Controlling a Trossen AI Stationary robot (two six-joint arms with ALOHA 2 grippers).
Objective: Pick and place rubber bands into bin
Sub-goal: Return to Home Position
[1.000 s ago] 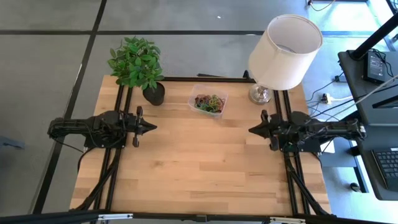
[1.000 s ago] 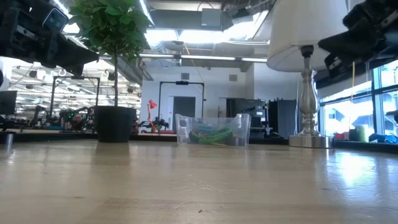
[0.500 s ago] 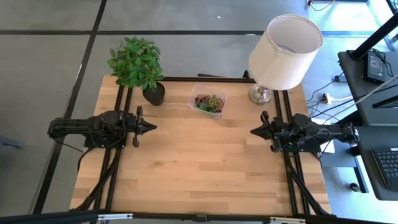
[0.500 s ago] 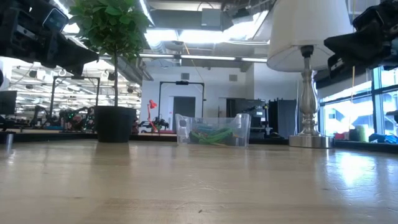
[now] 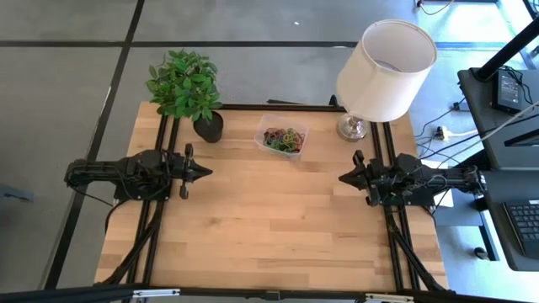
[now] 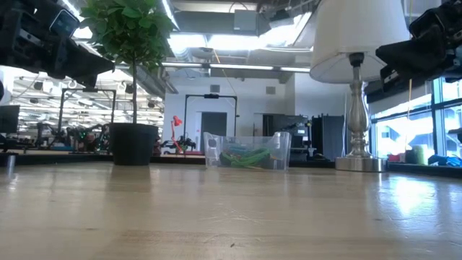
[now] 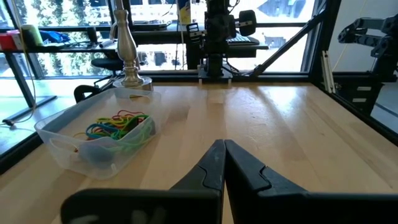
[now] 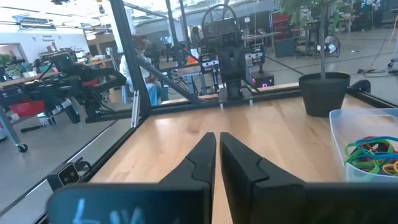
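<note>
Since parking is all that seems to remain, each arm should settle slowly, level and clear of the bench [image 5: 269, 227]. At the left edge the left tool [image 5: 205, 172] hangs with fingers pressed together, holding nothing. Along the far side stand a plant pot [image 5: 209, 126], then the bin [image 5: 263, 129] with the rubber bands [image 5: 285, 140] heaped inside, then a lamp [image 5: 386, 59]. At the right edge the right tool [image 5: 343, 178] is likewise pinched closed, empty. Pale wood planks; beyond, a workshop with racks and windows.

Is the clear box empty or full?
Partly full: the bin holds a loose pile of coloured rubber bands, lying below its rim.
</note>
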